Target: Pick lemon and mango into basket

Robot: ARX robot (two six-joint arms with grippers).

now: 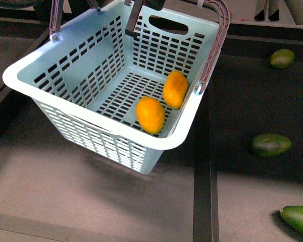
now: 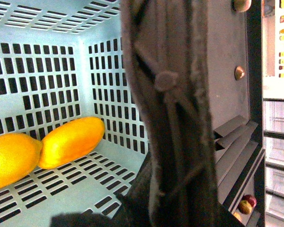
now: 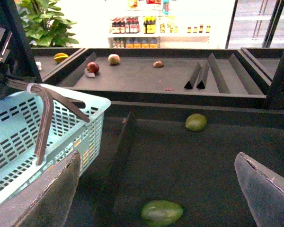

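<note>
Inside tilted basket (image 1: 20, 73), lemon (image 1: 150, 115) touching mango (image 1: 175, 89), right hand (image 3: 156, 189) wide open, empty, left hand's grip unclear.

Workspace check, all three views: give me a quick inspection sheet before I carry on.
Surface: dark display trays split by dividers.
Job's things: basket tilted, its handles up; lemon and mango lie inside, touching.
Clutter: three avocados in the tray beside the basket.
Grippers: left gripper is pressed up against the brown handle, state not visible; right gripper open, holding nothing, above an avocado.
Cables: white zip tie on a handle.
Surroundings: store shelves, plant, more fruit on a far tray.
</note>
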